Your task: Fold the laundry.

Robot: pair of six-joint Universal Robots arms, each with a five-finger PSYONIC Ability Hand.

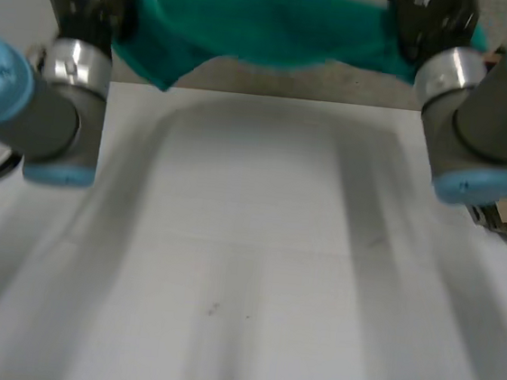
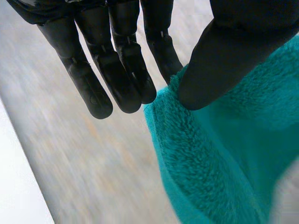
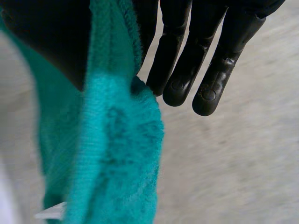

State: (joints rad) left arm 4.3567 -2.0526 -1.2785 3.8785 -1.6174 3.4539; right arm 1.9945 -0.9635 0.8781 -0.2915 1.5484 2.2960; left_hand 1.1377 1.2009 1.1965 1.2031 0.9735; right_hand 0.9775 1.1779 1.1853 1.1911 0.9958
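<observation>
The left hand (image 2: 117, 70) and right hand (image 3: 196, 56) each pinch an end of the towel (image 1: 270, 28), stretched between them past the table's (image 1: 248, 244) far edge.

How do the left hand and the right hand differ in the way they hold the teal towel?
At the left hand the teal towel spreads wide beside the thumb; at the right hand it bunches into a narrow hanging strip. Its end droops lower at the left hand than at the right hand. Both pinch it between thumb and straight fingers.
</observation>
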